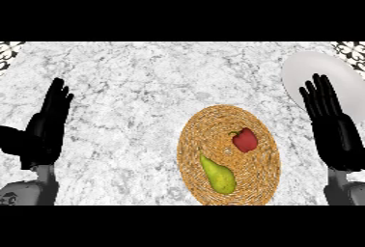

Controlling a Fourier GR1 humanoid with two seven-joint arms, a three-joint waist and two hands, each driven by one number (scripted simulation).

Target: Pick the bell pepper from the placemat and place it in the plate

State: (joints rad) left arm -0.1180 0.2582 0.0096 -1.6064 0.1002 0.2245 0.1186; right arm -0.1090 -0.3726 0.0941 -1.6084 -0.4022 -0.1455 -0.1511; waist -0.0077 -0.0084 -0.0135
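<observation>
A red bell pepper lies on the upper right part of a round woven placemat at centre right. A green pear lies on the same mat, lower left of the pepper. The white plate sits at the far right, above the mat, partly hidden by my right hand. That hand is open, fingers straight up, to the right of the pepper and apart from it. My left hand rests open at the left edge, far from the mat.
The counter is pale speckled marble. Patterned tile corners show at the top left and top right.
</observation>
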